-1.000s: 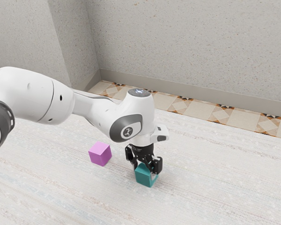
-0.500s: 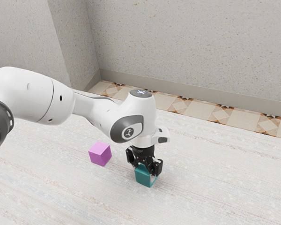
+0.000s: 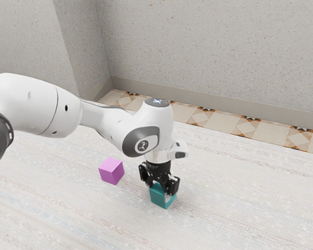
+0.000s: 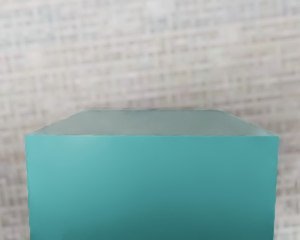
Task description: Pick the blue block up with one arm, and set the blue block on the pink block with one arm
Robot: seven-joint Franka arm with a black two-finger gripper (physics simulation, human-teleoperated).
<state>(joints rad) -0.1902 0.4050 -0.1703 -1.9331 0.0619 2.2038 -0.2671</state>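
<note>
Your gripper (image 3: 161, 186) points straight down over the blue block (image 3: 161, 198), which renders more teal than blue. The jaws are spread only as wide as the block. One black finger (image 3: 151, 182) presses its side toward the exterior view's left, and the other lies against the opposite side, so you are pinching the block from two sides near its top.

The block sits low at the table (image 3: 240, 198), with a thin shadow under it. You cannot tell whether it has cleared the surface. From the wrist view you see the blue block (image 4: 150, 185) close under the hand, level, with the pale woven tabletop (image 4: 150, 50) beyond it.

The pink block (image 3: 111, 171) stands on the table toward the exterior view's left of the blue block and slightly farther back. The two are near each other but apart, and nothing is on top of the pink block.
</note>
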